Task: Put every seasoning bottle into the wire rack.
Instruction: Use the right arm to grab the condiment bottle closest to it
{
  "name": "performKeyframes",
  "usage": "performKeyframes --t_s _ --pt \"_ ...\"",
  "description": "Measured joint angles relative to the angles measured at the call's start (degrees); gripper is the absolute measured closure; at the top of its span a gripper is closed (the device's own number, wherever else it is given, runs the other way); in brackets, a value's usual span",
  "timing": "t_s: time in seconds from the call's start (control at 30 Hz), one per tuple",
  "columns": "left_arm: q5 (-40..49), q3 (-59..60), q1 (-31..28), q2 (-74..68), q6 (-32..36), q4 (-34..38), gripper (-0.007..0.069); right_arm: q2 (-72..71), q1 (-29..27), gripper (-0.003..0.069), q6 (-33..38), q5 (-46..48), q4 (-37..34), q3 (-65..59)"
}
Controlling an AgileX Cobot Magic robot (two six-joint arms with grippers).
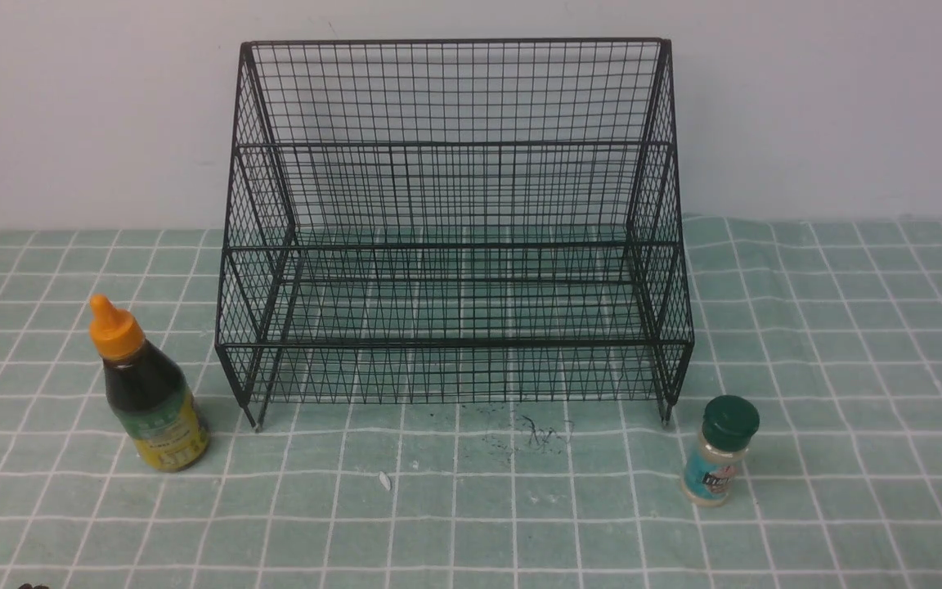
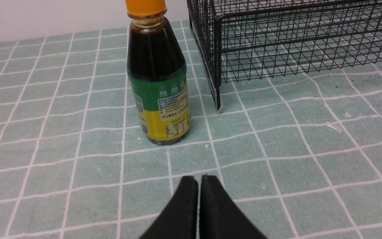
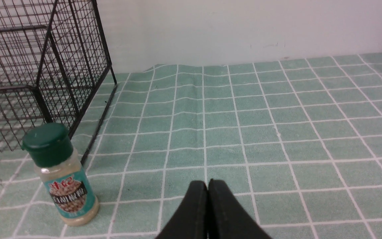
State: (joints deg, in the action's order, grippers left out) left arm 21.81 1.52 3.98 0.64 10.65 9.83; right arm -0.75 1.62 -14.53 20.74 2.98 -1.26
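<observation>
The tablecloth is patterned with pale green squares and white lines, the wall above is seen as off-white, and the wire rack is formed of black grid mesh. At lower left, the dark-liquid bottle is capped in orange and labelled green and yellow; at lower right, the clear shaker is lidded dark green and labelled teal.

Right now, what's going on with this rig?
Nothing is handled yet. The wire rack stands empty on the green checked cloth. The dark sauce bottle stands upright by its left front leg, the green-lidded shaker by its right front leg. The left end effector and right end effector are both shut, each short of its bottle.
</observation>
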Motion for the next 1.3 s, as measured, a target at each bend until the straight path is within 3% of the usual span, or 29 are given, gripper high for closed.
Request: performKeyframes --t_s 0.27,0.47,0.6,0.7,0.8,0.97,1.07,1.3 --pt "0.0 0.0 0.0 0.0 0.0 0.0 0.0631 0.0 0.0 0.0673 -12.8 -14.8 -26.3 -0.3" --pt "0.0 0.0 0.0 0.0 0.0 0.0 0.0631 0.0 0.0 0.0673 -14.0 -20.7 -31.1 -0.3" --pt "0.0 0.0 0.0 0.0 0.0 0.0 0.0631 0.0 0.0 0.0673 -14.0 -19.7 -29.4 0.9" --pt "0.0 0.0 0.0 0.0 0.0 0.0 0.0631 0.7 0.0 0.0673 -11.2 -11.7 -23.3 8.5" --pt "0.0 0.0 0.0 0.0 0.0 0.0 0.0631 9.9 0.0 0.0673 -4.4 3.9 -16.6 23.6" --pt "0.0 0.0 0.0 0.0 0.0 0.0 0.0631 26.2 0.0 0.0673 6.9 25.2 -14.4 39.6" --pt "0.0 0.0 0.0 0.0 0.0 0.0 0.0631 43.2 0.0 0.0673 14.2 40.1 -14.4 50.7" --pt "0.0 0.0 0.0 0.0 0.0 0.0 0.0631 65.8 0.3 0.0673 20.9 44.7 -17.2 61.8"
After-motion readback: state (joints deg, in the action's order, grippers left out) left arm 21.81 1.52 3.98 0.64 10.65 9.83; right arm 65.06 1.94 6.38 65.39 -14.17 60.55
